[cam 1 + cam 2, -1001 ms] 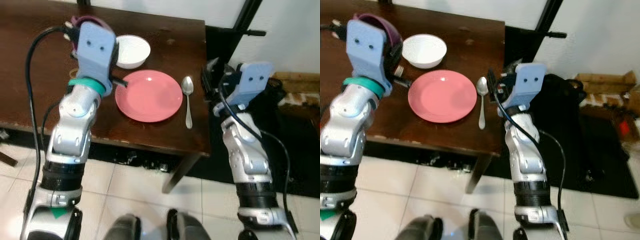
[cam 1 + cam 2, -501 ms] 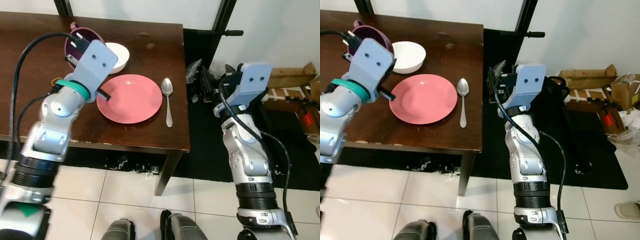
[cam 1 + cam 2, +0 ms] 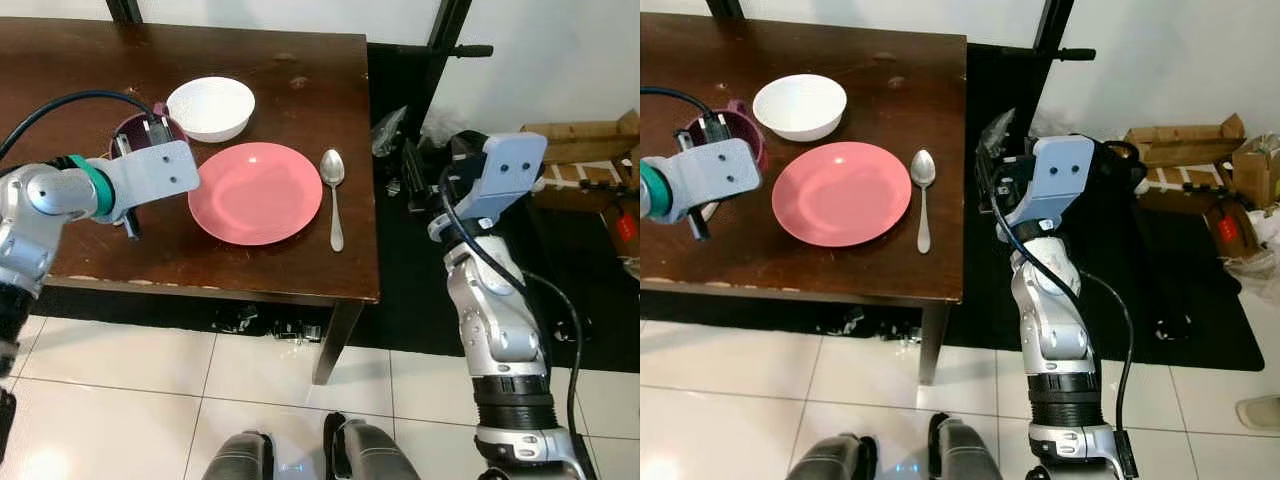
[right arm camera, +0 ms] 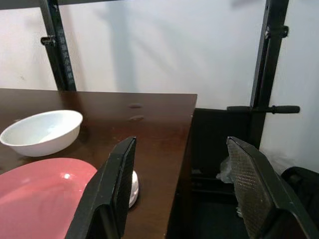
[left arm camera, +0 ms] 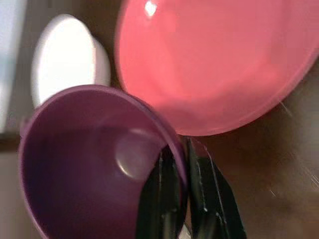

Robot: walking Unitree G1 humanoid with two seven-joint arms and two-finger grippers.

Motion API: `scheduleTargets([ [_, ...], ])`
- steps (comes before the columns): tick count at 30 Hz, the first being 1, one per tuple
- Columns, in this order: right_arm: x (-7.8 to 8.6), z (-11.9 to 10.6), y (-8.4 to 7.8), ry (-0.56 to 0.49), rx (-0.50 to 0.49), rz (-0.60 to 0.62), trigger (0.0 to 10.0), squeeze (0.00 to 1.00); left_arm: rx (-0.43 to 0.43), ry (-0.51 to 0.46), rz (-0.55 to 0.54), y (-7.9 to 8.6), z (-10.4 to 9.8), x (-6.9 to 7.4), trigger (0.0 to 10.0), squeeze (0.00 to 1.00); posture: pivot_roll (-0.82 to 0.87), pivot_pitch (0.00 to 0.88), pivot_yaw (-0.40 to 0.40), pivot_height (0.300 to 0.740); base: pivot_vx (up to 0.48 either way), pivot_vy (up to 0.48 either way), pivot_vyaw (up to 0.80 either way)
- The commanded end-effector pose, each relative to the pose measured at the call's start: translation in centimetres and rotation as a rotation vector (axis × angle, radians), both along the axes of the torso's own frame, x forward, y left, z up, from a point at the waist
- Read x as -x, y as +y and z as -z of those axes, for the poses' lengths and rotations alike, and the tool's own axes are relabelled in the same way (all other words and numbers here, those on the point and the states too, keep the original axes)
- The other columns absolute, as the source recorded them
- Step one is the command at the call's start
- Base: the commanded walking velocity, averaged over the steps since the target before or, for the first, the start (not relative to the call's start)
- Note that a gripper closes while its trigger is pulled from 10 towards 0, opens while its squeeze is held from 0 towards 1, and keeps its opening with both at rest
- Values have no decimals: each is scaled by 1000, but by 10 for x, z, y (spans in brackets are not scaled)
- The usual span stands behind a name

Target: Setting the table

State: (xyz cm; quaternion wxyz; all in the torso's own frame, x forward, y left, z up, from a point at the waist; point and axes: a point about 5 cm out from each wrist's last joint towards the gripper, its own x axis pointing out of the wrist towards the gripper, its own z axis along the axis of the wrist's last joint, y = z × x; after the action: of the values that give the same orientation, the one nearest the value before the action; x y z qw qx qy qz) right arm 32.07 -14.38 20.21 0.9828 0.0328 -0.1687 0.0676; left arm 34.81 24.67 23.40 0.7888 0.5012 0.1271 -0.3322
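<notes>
Over dark table (image 3: 300, 60), left pincer (image 5: 180, 199) pinches purple cup (image 5: 89, 164) rim; right pincer (image 4: 182, 199) gapes, raised beside.

**Home dining corner**

Domestic room, eating area. Dark brown wooden counter (image 3: 300, 40) laid out like a place setting: round pink plate (image 3: 255, 192), white ceramic bowl (image 3: 211, 107), metal spoon (image 3: 334, 196), purple plastic cup (image 5: 94, 164). White glossy tiled floor (image 3: 150, 400), plain white wall (image 4: 159, 45). Household clutter beside the counter: black floor mat (image 3: 1200, 320), open cardboard boxes (image 3: 1200, 150), black metal stand poles (image 4: 271, 64).
</notes>
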Motion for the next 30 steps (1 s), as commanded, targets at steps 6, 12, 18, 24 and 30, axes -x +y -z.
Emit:
scheduleTargets([
  [6,2,3,-1,14,-5,3,10000,0,-30,79,31,3,11,-1,10000,0,88,117,42,740,0,0,0],
  [12,3,4,-3,21,-1,7,10000,0,-100,111,26,16,17,-1,10000,0,89,118,39,740,0,0,0],
  [18,2,3,-1,19,-1,2,10000,0,-74,146,28,19,20,0,10000,0,94,116,33,740,0,0,0],
  [24,1,3,-1,17,-1,-2,10000,0,-48,160,33,18,22,-1,10000,490,89,114,32,740,0,0,0],
  [30,2,2,-1,17,0,-1,10000,0,-46,157,33,19,22,-2,10000,1000,89,114,32,740,0,0,0],
])
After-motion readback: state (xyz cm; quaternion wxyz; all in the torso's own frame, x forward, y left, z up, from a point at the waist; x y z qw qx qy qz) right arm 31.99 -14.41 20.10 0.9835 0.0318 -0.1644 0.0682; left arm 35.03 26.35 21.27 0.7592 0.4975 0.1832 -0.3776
